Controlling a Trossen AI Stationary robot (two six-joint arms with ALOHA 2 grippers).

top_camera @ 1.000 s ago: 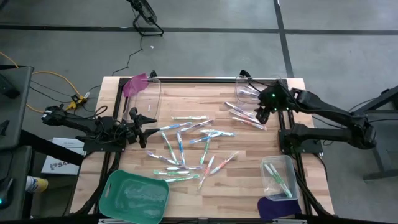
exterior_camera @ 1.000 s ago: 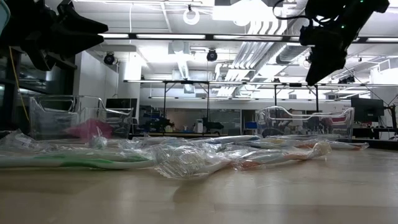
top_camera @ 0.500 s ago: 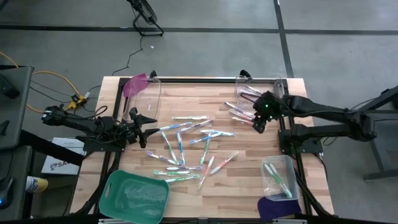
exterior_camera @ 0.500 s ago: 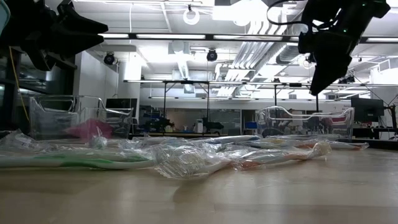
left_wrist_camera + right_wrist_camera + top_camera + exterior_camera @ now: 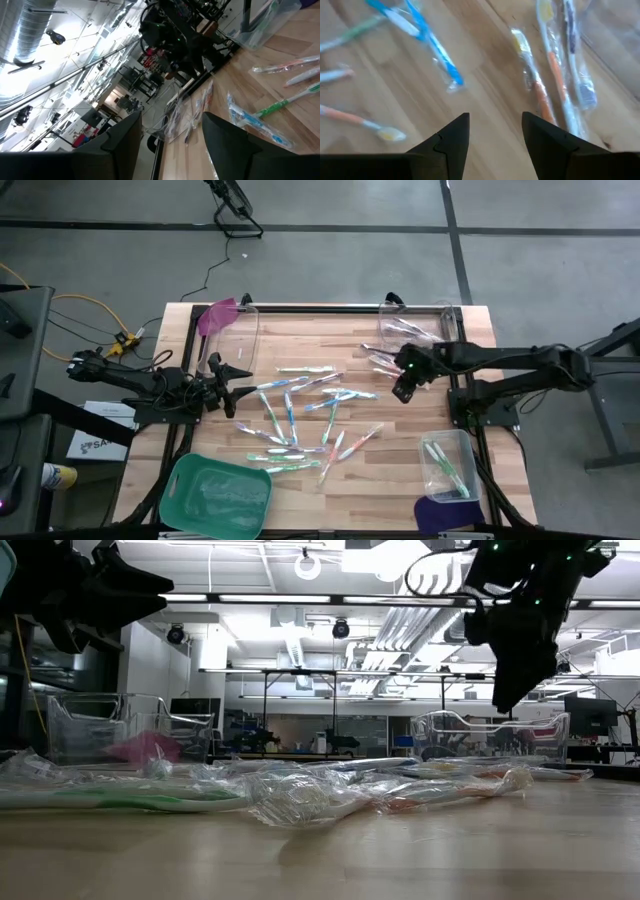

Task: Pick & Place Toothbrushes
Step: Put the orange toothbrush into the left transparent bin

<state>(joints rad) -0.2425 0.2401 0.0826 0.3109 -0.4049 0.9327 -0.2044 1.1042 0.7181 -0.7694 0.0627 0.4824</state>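
Right gripper (image 5: 403,383) is where I'm working: it hangs above the table with its fingers apart and nothing between them, out over the wood just beside the wrapped toothbrushes (image 5: 385,361) that lie near the far right corner. Through its own camera I see a blue brush (image 5: 434,47) lying ahead of the left finger and an orange-handled brush (image 5: 536,82) ahead of the right one, both flat on the boards, neither touched. From table height the claw (image 5: 508,690) hangs clear above the pile. Most of the brushes are scattered across the middle of the table (image 5: 300,330), between my two arms. A few more sit in the clear bin (image 5: 447,464) at the near right, and another clear bin (image 5: 415,320) stands at the far right corner. Left gripper (image 5: 240,386) waits at the left edge, fingers spread and empty, pointing toward the scatter.
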